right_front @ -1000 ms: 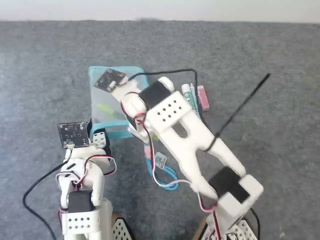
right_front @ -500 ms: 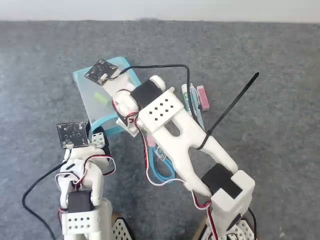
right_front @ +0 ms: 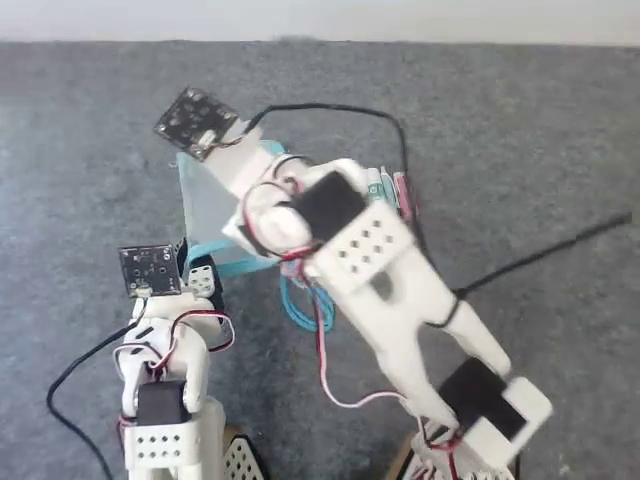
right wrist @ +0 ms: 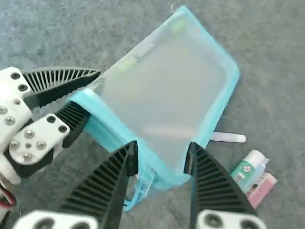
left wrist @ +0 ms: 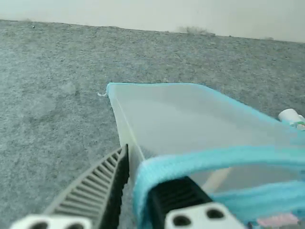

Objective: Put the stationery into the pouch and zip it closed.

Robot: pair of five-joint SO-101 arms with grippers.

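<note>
A translucent pouch (right_front: pixel 207 205) with a light blue zip edge lies on the grey carpet. My left gripper (right_front: pixel 200 272) is at its near corner, and the blue edge (left wrist: pixel 143 174) sits between its jaws. My right gripper (right wrist: pixel 159 162) hangs open above the pouch (right wrist: pixel 167 86), its two ribbed fingers either side of the near zip end. A green item (right wrist: pixel 177 26) and a pale stick (right wrist: pixel 157 130) show through the pouch wall. Beside the pouch lie a white pen (right wrist: pixel 228 138), a green-and-white tube (right wrist: pixel 249 167) and a pink eraser (right wrist: pixel 263 186).
The loose stationery (right_front: pixel 390 190) lies just right of the pouch, partly under the right arm (right_front: pixel 380 260). A blue cord loop (right_front: pixel 300 305) lies under that arm by the pouch's near edge. Grey carpet (right_front: pixel 90 150) spreads on all sides, with a pale wall behind.
The right arm has swung up and toward the far left over the pouch. The pouch twisted, then settled back roughly square. The left arm stayed put.
</note>
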